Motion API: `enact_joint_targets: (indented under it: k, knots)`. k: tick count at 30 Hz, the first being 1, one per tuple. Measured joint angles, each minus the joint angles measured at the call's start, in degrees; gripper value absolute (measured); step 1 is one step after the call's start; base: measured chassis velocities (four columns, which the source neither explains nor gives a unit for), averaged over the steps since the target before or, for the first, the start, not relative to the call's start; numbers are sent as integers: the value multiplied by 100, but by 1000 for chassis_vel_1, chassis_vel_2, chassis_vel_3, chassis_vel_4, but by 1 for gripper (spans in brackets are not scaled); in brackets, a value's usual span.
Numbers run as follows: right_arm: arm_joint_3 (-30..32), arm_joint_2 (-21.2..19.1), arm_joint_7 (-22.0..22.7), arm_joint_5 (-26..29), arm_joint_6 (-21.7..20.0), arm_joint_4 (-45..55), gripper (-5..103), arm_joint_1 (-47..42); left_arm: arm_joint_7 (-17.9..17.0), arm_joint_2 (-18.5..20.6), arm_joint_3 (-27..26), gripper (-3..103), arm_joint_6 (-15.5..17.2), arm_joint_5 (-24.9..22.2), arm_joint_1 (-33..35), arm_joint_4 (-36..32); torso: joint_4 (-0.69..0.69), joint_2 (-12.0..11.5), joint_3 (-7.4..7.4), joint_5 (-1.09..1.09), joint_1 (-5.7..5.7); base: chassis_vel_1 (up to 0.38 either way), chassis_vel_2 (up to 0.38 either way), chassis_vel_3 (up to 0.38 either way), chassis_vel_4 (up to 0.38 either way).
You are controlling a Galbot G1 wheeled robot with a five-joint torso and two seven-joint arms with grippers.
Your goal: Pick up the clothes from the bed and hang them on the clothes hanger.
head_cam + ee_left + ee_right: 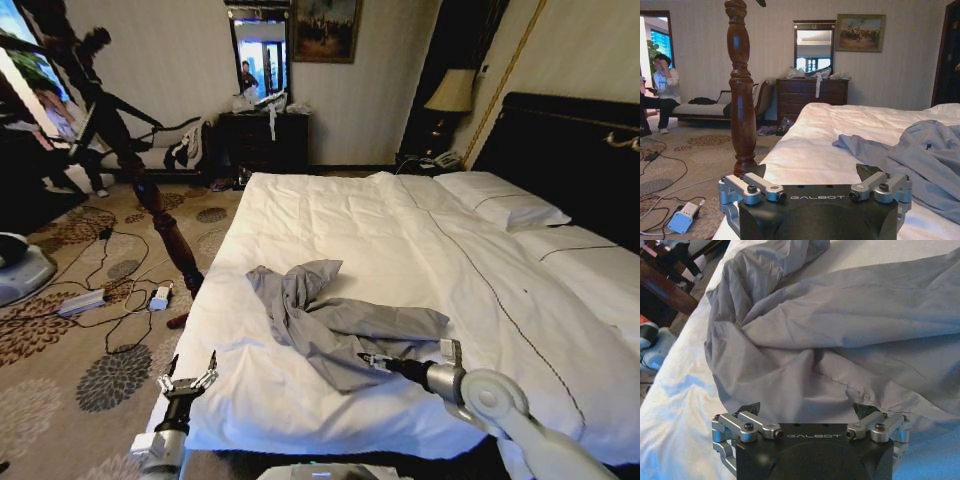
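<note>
One garment lies on the bed (480, 290) in the head view: the grey-blue shirt (335, 325), crumpled on the white duvet in the near part of the mattress, closer to the bed's left edge than to the pillows (500, 200); its long axis runs slantwise, from a bunched end with a sleeve reaching up toward the far side, down to a broader mass nearest the robot, with another fold stretching off to the right. The right gripper (372, 360) reaches in from the lower right and sits at the near edge of the shirt, low over the fabric, its fingers spread; whether the tips touch the cloth I cannot tell. The left gripper (187, 381) stands at the bed's near left corner, over the edge of the duvet beside the patterned carpet (60, 390), pointing up and away, its fingers apart and empty. A dark turned wooden post (160, 210) rises from the floor just beside the bed's left edge.

In the left wrist view the left gripper (815, 180) has both fingers spread wide with nothing between them; ahead lies the duvet, and the shirt (920, 155) is heaped off to one side, a sleeve trailing toward the post (741, 90).

In the right wrist view the right gripper (807, 412) is open, its dark fingertips (749, 409) right at the folds of the shirt (840, 340); the cloth spreads across the sheet in long creases.
</note>
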Motion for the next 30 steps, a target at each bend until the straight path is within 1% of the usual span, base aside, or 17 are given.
enact_joint_targets:
  k: [3,5,6,8,10,12,14,17,18,19,20,21,24,25,28,29,30]
  knots:
    - [-74,35,-55,-178,24,-44,100,30,-2,0,0,100,2,0,-7,12,0,0,0,0,0,0,0,0,0]
    - [-171,93,-103,-421,86,-106,101,73,-6,1,-3,100,4,0,-15,28,1,0,0,0,0,0,0,0,0]
    - [-204,117,-114,-516,102,-126,97,85,-7,2,-4,100,5,-2,-16,34,0,0,0,0,0,0,0,0,0]
    - [-227,131,-120,-596,120,-141,97,90,-9,3,-5,100,4,-4,-18,39,0,0,0,0,0,0,0,0,0]
    - [-281,148,-126,-866,219,-160,87,86,-12,6,-7,100,5,-10,-23,53,0,0,0,0,0,0,0,0,0]
    - [-294,147,-138,-1014,259,-150,76,59,-15,6,-7,100,5,-13,-30,68,0,0,0,0,0,0,0,0,0]
    - [-295,146,-147,-1065,280,-136,76,41,-16,6,-8,100,5,-13,-35,73,0,0,0,0,0,0,0,0,0]
    - [-295,151,-185,-1208,363,-69,60,-22,-23,2,-1,100,5,-16,-53,91,0,0,0,0,0,0,0,0,0]
    - [-295,155,-190,-1232,382,-60,55,-30,-25,2,0,100,5,-18,-58,91,0,0,0,0,0,0,0,0,0]
    - [-295,155,-190,-1232,382,-60,55,-30,-25,2,0,100,5,-18,-58,91,0,0,0,0,0,0,0,0,0]
    - [-293,159,-192,-1259,409,-44,49,-50,-31,2,1,100,5,-23,-63,91,0,0,0,0,0,0,0,0,0]
    - [-284,160,-192,-1264,414,-25,49,-67,-35,2,1,100,5,-27,-64,91,0,0,0,0,0,0,0,0,0]
    - [-235,148,-195,-1266,417,31,32,-117,-39,18,-8,100,5,-53,-65,76,0,0,0,0,0,0,0,0,0]
    - [-235,148,-195,-1266,417,31,32,-117,-39,18,-8,100,5,-53,-65,76,0,0,0,0,0,0,0,0,0]
    - [-205,166,-317,-1308,468,83,15,-149,-42,39,-20,100,5,-85,-59,52,0,0,0,0,0,0,0,0,0]
    - [-205,166,-317,-1308,468,83,15,-149,-42,39,-20,100,5,-85,-59,52,0,0,0,0,0,0,0,0,0]
    - [-205,183,-380,-1343,498,82,10,-149,-43,44,-22,100,5,-90,-57,48,0,0,0,0,0,0,0,0,0]
